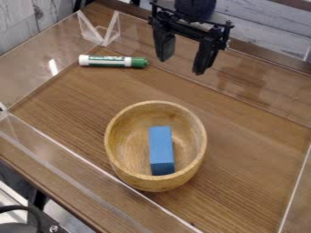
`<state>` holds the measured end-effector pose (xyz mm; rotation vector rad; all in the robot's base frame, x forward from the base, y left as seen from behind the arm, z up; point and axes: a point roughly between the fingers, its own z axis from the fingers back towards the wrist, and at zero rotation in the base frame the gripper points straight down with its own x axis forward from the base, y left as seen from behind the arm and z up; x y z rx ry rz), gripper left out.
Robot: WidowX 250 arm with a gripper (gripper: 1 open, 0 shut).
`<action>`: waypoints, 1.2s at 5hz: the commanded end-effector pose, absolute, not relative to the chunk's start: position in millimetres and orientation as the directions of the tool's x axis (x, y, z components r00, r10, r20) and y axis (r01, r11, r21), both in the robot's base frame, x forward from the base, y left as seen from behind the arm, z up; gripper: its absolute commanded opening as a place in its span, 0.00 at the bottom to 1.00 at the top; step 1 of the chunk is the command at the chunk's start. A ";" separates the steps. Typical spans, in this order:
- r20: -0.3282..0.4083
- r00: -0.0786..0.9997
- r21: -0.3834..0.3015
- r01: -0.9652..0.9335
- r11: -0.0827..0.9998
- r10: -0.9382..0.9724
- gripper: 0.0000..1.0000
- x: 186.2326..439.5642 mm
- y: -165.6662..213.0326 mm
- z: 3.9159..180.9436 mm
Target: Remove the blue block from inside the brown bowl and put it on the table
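Nearest the camera sits the brown bowl (155,146), and the blue block (162,149) lies flat on its floor, just right of centre, with its long axis running near to far. Its 2 long sides look clear of the walls; its near end comes close to the near wall, though whether it touches there I cannot tell.

Judging by its look, the block is a light, rigid bar with smooth, plain faces, so it should neither deform nor break, but it may slip if pinched off-centre. Best hold, in my judgement, is across the narrow width at mid-length, with 1 finger on each long side, where there seems to be room on the bowl floor for fingertips to drop in. Taking it by the ends looks harder, since the curved wall crowds the near end. Thick walls suggest the bowl itself is heavy enough to stay put, though a nudge on the rim could shift it.

Beyond the bowl, the end effector (186,45) hangs over the far part of the surface (255,118), well apart from the block and pointing straight down. Its dark fingers stand spread wide with nothing between them, so it is open and empty. Left of it, a white marker with a green cap (113,61) lies on the surface, well clear of the bowl.
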<state>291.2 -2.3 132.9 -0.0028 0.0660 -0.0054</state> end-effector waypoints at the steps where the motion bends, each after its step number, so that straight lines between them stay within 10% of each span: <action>1: -0.077 0.997 -0.004 -0.019 1.000 0.018 1.00 282.0 -4.5 127.5; 6: -0.042 0.986 -0.016 -0.163 0.987 0.162 1.00 226.7 -17.1 111.2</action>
